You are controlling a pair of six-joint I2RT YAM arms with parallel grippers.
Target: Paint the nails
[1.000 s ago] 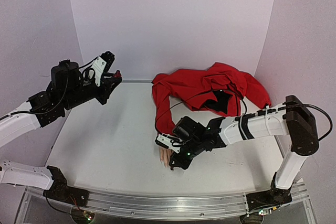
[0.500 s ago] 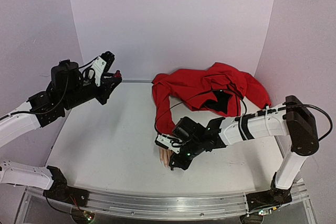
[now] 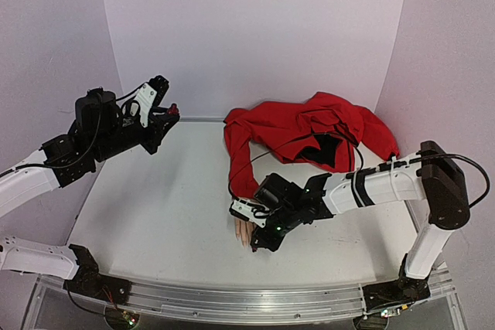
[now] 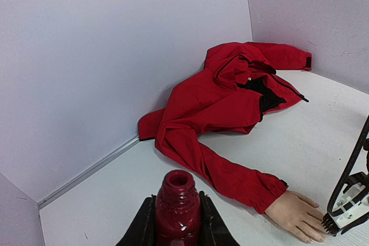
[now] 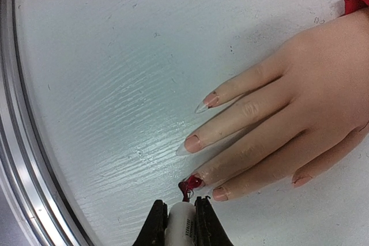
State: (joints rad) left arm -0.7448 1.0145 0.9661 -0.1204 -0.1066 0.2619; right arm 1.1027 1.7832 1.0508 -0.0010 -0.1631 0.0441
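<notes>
Left gripper (image 3: 168, 113): raised at the 10 o'clock corner of the white table (image 3: 162, 214). Its jaws are clamped on the sides of a small dark-red glass polish bottle (image 4: 177, 208), which is upright with its neck uncapped.

Red fabric jacket (image 3: 309, 133): crumpled at 1 o'clock, with one sleeve running toward 6 o'clock.

Pale flesh-coloured mannequin hand (image 3: 243, 229): emerges from that cuff and lies flat, fingers toward 6 o'clock.

Long oval nails (image 5: 192, 143): mostly natural pink.

Right gripper (image 3: 261, 239): low over the fingertips, jaws closed around a white cylindrical brush cap (image 5: 180, 223). Its wet dark-red brush tip (image 5: 188, 186) touches one nail.
</notes>
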